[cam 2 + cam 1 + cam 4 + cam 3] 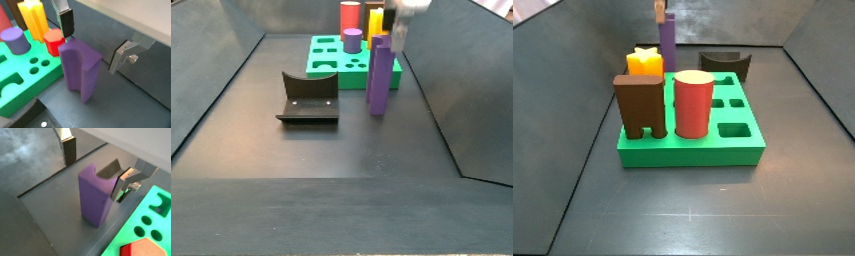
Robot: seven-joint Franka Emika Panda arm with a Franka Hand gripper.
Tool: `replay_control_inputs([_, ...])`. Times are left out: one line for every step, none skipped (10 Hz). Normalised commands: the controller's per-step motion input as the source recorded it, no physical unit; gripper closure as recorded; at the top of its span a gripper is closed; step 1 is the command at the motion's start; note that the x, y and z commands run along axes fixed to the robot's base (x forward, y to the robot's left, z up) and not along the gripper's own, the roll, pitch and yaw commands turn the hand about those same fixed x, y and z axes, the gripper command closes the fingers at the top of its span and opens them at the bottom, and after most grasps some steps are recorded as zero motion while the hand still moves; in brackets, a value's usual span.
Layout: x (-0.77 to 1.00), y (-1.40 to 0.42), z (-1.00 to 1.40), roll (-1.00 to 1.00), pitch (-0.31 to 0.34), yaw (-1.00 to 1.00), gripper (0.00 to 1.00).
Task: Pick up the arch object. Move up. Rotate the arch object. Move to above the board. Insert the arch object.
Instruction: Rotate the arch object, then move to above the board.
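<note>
The arch object [381, 75] stands upright on the dark worktop [345, 140], right of centre in that side view, just beside the near edge of the board [321, 62]. From the opposite side view only its narrow purple edge [668, 42] shows, rising behind the board [692, 150] at the upper middle of the frame. In both wrist views the slab sits between the gripper fingers: one dark-padded plate [68, 150] stands off its far face, and the other silver plate [127, 183] is clear of its near face, with worktop visible in the gaps. So the gripper [97, 167] is spread apart and holding nothing, straddling the top of the arch object [81, 70]; whether the pads are already level with the block's upper end is hard to tell from these angles.

The step in hand reads as the pick-up, at the point just before the fingers close. The next move probably calls for a little more descent if the pads sit high, then a squeeze across the slab's wider width, square to its narrow side faces so it does not twist. Only after a firm hold should it lift.

Around it, the board carries a yellow block [33, 20], a red cylinder [694, 103], a purple cylinder [15, 40] and a brown notched block [640, 108]; the low dark-brown curved piece [307, 96] lies left of the arch object, well clear of the gripper.
</note>
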Motion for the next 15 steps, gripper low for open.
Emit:
replay_control_inputs([0.02, 0.01, -0.78, -0.02, -0.039, -0.04, 0.0])
replay_control_inputs([0.01, 0.01, -0.67, -0.03, -0.046, -0.04, 0.0])
replay_control_inputs([0.01, 0.0, -0.46, -0.04, -0.051, -0.03, 0.0])
replay_control_inputs([0.01, 0.0, -0.26, -0.06, -0.053, -0.02, 0.0])
replay_control_inputs([0.0, 0.0, 0.0, -0.07, -0.056, -0.02, 1.0])
replay_control_inputs([0.21, 0.01, 1.0, 0.01, -0.003, 0.09, 1.0])
replay_control_inputs([0.2, 0.01, 1.0, 0.01, 0.015, 0.09, 1.0])
replay_control_inputs([0.18, 0.01, 1.0, 0.01, 0.061, 0.08, 1.0])
replay_control_inputs([0.18, 0.01, 1.0, 0.02, 0.083, 0.06, 1.0])
replay_control_inputs([0.17, 0.01, 1.0, 0.03, 0.102, 0.04, 1.0])
replay_control_inputs([0.16, 0.01, 1.0, 0.04, 0.106, 0.03, 1.0])
replay_control_inputs([0.15, 0.01, 1.0, 0.05, 0.106, 0.02, 1.0])
replay_control_inputs([0.14, 0.01, 1.0, 0.05, 0.101, 0.02, 1.0])
replay_control_inputs([0.13, 0.01, 1.0, 0.06, 0.1, 0.02, 1.0])
replay_control_inputs([0.12, 0.01, 1.0, 0.07, 0.101, 0.02, 1.0])
